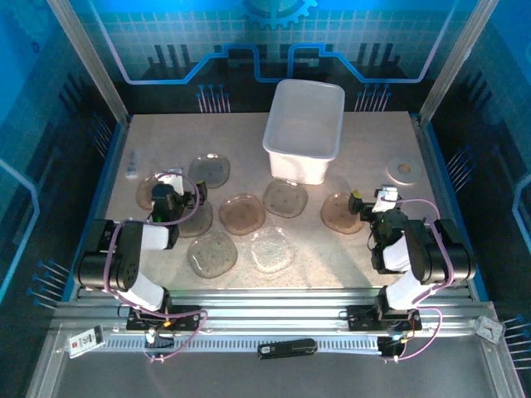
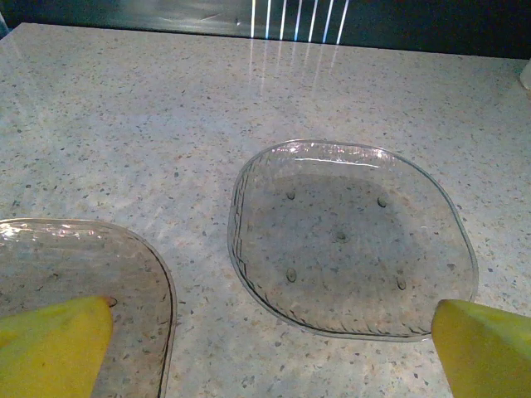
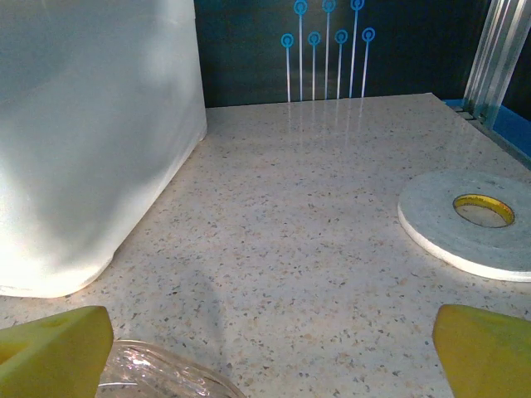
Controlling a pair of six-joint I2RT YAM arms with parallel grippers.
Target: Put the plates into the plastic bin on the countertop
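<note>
Left gripper (image 1: 176,191) at nine o'clock and right gripper (image 1: 377,203) at three are hovering over scattered plates (image 1: 242,214) on the countertop (image 1: 365,253), fingers (image 2: 54,344) spread wide and empty, likely readying pickups; the plastic bin (image 1: 304,128) is sitting at twelve.

No words or numbers can be read. A blue gear drawing (image 1: 280,10) is on the back wall (image 1: 373,33), behind the plastic bin (image 1: 304,124). A left white tag (image 1: 85,341) and a right white tag (image 1: 490,329) lie in front of the bin, their marks too small to read.
</note>
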